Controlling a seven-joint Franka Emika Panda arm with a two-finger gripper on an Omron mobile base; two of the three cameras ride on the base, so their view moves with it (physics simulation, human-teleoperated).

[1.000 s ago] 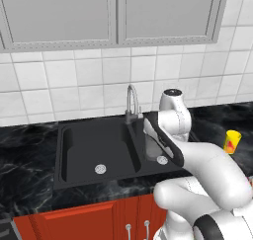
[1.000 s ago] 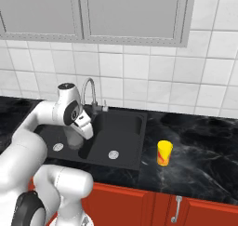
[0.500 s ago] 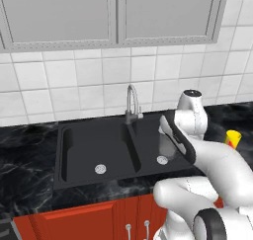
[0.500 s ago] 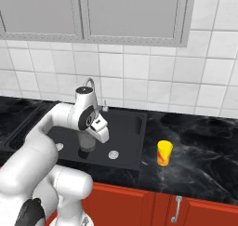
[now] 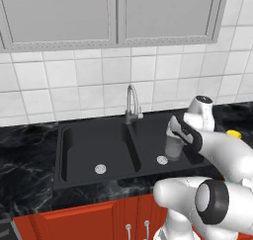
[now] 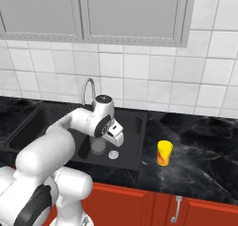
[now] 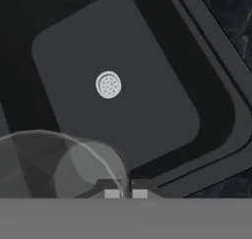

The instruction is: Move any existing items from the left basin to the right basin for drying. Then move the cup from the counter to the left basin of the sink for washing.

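One yellow cup [image 6: 163, 153] stands on counter [image 6: 204, 160], apart from sink [image 6: 135, 141].

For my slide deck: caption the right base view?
Tool carries the glass over the right basin; yellow cup waits on the counter.

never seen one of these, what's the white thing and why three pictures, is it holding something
The white thing is a robot arm, rendered in a simulated kitchen. Two pictures come from cameras on its base, behind it to the left and right; the third looks along its gripper.

It works over a black double sink with a chrome tap, set in a black marble counter. The gripper is shut on the rim of a clear glass tumbler, held over the right basin beside that basin's silver drain. In the hand view the tumbler shows at lower left. The left basin holds nothing. A small yellow cup stands on the counter to the right of the sink.
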